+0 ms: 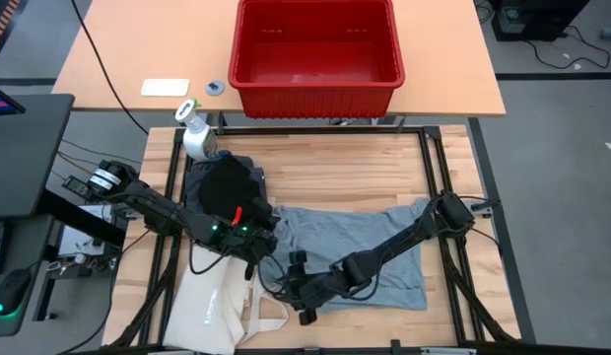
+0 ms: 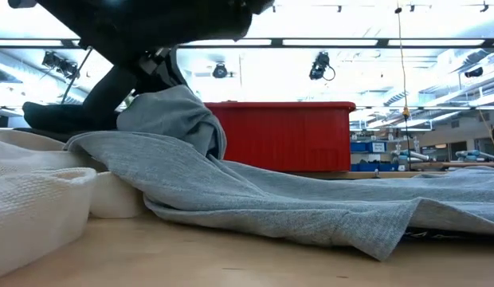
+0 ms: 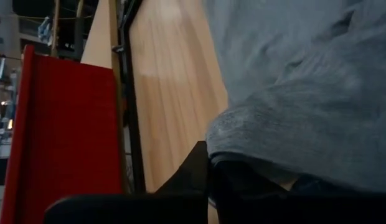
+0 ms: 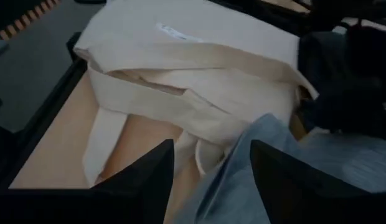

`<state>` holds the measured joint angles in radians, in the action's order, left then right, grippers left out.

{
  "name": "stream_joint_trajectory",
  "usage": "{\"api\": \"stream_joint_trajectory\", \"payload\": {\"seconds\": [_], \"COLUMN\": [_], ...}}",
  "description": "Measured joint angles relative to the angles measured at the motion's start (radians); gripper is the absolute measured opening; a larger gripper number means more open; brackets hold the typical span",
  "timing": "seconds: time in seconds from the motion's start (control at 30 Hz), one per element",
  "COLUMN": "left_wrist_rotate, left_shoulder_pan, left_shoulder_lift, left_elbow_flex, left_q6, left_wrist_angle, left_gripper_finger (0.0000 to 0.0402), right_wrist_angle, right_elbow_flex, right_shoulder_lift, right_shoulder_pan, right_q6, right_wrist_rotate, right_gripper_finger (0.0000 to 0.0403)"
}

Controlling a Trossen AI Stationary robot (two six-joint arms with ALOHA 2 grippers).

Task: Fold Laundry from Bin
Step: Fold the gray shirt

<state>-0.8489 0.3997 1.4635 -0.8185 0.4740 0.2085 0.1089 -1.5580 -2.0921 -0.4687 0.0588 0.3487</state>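
Fingers [image 4: 149,180] of right gripper [image 1: 304,296] apart — grey garment [image 1: 370,242] lies crosswise.

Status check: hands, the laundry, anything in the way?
Left hand shut on grey garment. Right hand open at its near edge. Bin empty. Cream tote crowds that corner.

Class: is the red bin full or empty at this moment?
Empty. The high view looks straight down into the bin and shows only its bare red floor; the grey garment lies spread out on the table.
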Motion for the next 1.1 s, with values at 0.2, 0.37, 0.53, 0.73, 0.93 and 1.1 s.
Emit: {"api": "stream_joint_trajectory", "payload": {"seconds": [0.2, 0.37, 0.53, 0.73, 0.93, 1.1], "left_wrist_rotate": [0.027, 0.028, 0.028, 0.028, 0.028, 0.030], "left_shoulder_pan": [0.008, 0.008, 0.009, 0.010, 0.010, 0.010], "left_shoulder_lift": [0.000, 0.000, 0.000, 0.001, 0.001, 0.001], "left_elbow_flex": [0.000, 0.000, 0.000, 0.000, 0.000, 0.000], "left_q6": [-0.011, -0.016, -0.056, -0.071, -0.072, -0.071], "left_wrist_angle": [0.012, 0.029, 0.057, 0.077, 0.101, 0.104], "left_gripper_finger": [0.0010, 0.0011, 0.0011, 0.0011, 0.0011, 0.0011], "right_wrist_angle": [0.034, 0.002, 0.050, 0.188, 0.438, 0.608], "right_elbow_flex": [-0.025, -0.026, -0.025, -0.025, -0.024, -0.024], "right_shoulder_lift": [-0.095, -0.141, -0.148, -0.119, -0.046, -0.037], "right_shoulder_pan": [0.038, 0.056, 0.057, 0.057, 0.020, 0.003], "right_q6": [-0.021, -0.018, 0.027, 0.175, 0.414, 0.560], "right_wrist_rotate": [-0.014, 0.027, 0.073, 0.128, 0.256, 0.211], "right_gripper_finger": [0.0217, 0.0213, 0.0135, 0.0017, 0.0013, 0.0020]}}
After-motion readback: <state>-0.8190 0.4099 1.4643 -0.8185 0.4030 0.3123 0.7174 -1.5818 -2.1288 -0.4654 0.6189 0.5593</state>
